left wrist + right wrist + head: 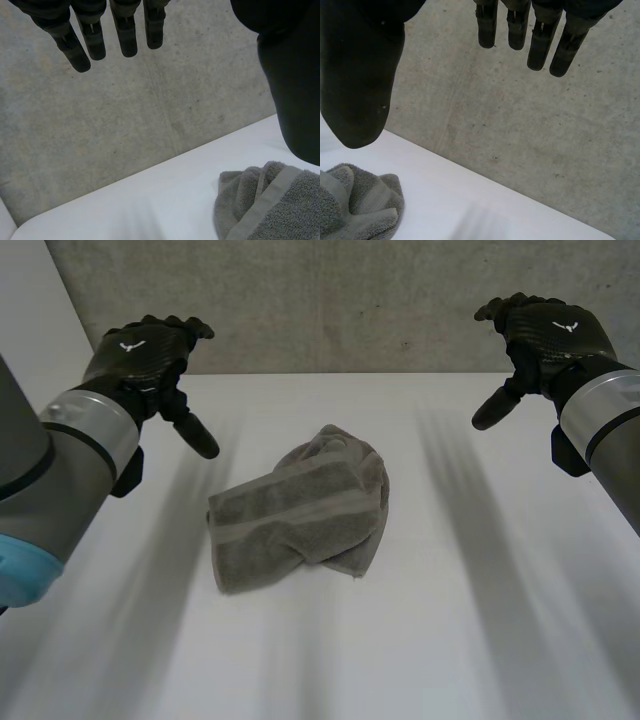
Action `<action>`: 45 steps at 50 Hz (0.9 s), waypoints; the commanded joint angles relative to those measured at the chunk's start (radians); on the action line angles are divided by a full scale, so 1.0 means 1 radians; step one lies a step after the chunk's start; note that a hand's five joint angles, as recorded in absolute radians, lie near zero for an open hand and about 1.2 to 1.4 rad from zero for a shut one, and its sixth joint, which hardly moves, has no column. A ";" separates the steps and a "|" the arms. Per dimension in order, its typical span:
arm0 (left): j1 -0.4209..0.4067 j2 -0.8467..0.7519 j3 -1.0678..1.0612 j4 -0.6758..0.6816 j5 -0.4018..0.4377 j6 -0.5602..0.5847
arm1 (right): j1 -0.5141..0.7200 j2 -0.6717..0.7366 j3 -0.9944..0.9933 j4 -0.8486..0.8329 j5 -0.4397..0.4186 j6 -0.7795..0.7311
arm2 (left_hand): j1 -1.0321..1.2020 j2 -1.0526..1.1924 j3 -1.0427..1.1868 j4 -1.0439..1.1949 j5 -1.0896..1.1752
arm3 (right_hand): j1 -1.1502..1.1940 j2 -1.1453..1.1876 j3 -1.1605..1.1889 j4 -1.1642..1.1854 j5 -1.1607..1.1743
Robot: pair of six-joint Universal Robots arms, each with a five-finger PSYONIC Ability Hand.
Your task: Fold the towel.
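Head view shows the grey towel (298, 530) lying crumpled in a loose, half-folded heap at the middle of the white desk (480, 630), with a paler woven band (330, 502) running across it and neither hand touching it. To either side of it the left hand (145, 355) and the right hand (545, 335) hang above the desk, well apart from the cloth. Each bears a small white winged emblem (131, 344) on its back, and the wrist views show the left fingers (125, 35) and right fingers (540, 47) straight, spread and holding nothing. Farthest off stands a grey concrete wall (330, 300).
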 commanded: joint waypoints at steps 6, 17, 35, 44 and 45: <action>-0.109 -0.342 0.199 0.149 0.039 0.040 | -0.001 0.040 0.052 -0.006 -0.030 -0.069 | -0.050 -0.043 -0.035 -0.047 -0.038 | -0.056 -0.081 -0.069 -0.075 -0.058; -0.141 -0.626 0.361 0.155 0.165 0.119 | -0.001 0.173 0.177 -0.116 -0.146 -0.094 | 0.003 0.009 0.018 0.006 0.014 | -0.056 -0.081 -0.069 -0.075 -0.058; -0.163 -0.543 0.296 0.116 0.167 0.195 | 0.018 0.256 0.172 -0.144 -0.140 -0.169 | 1.136 1.142 1.151 1.139 1.147 | -0.056 -0.081 -0.069 -0.075 -0.058; -0.043 -0.105 -0.207 0.248 0.174 0.195 | 0.028 0.296 0.119 -0.123 -0.149 -0.209 | 1.136 1.142 1.151 1.139 1.147 | -0.056 -0.081 -0.069 -0.075 -0.058; -0.043 -0.105 -0.208 0.248 0.174 0.195 | 0.037 0.308 0.099 -0.106 -0.149 -0.226 | 1.136 1.142 1.151 1.139 1.147 | -0.056 -0.081 -0.069 -0.075 -0.058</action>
